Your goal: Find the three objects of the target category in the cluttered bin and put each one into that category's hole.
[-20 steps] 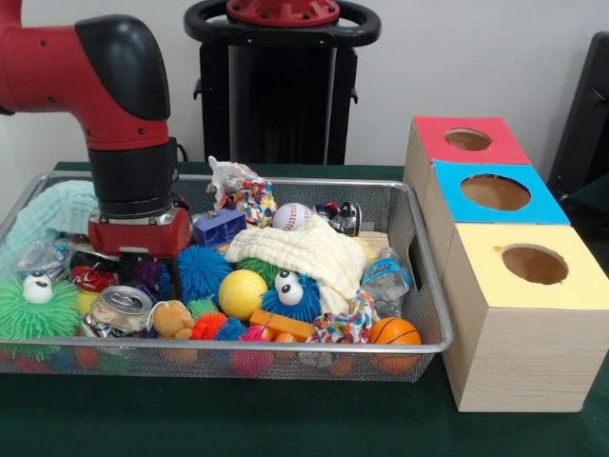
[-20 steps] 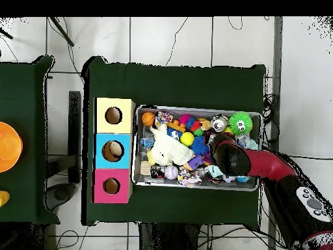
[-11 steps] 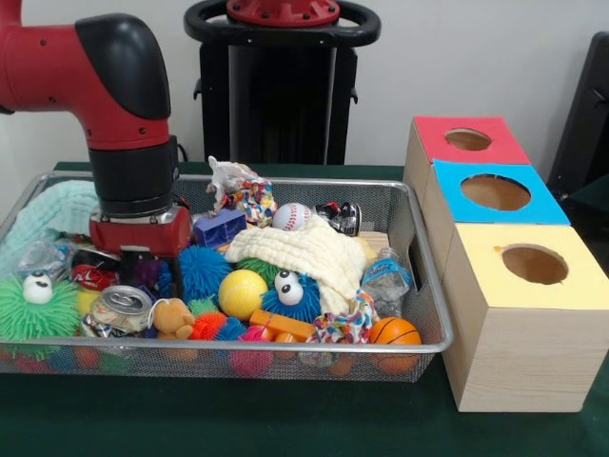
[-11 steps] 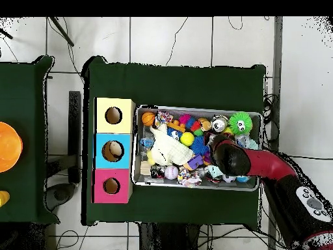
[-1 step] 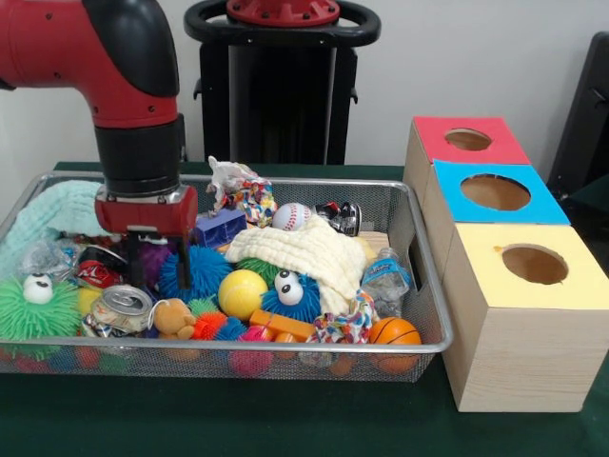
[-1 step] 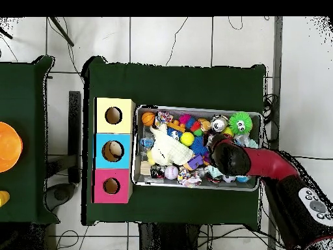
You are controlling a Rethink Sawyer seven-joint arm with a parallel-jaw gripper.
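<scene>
A wire mesh bin (image 5: 285,347) is piled with toys: a baseball (image 5: 291,216), a yellow ball (image 5: 242,292), a small basketball (image 5: 393,331), a blue spiky ball (image 5: 207,268), and a blue fuzzy ball with eyes (image 5: 290,295). My gripper (image 5: 154,267) hangs over the bin's left part in the front view. A purple spiky ball (image 5: 152,257) sits between its dark fingers (image 5: 181,268), in the pile. In the overhead view the arm's black wrist covers the gripper. Three boxes with holes stand beside the bin: red (image 5: 466,143), blue (image 5: 495,195) and yellow (image 5: 533,267).
A white cloth (image 5: 314,252) lies over the middle of the pile. A crushed can (image 5: 119,307), a green fuzzy ball with eyes (image 5: 36,305), a plastic bottle (image 5: 385,276) and a teal cloth (image 5: 52,214) fill the rest. The bin's walls ring the gripper.
The gripper has risen a little out of the pile and shifted slightly toward the bin's middle. The purple spiky ball stayed in the pile.
</scene>
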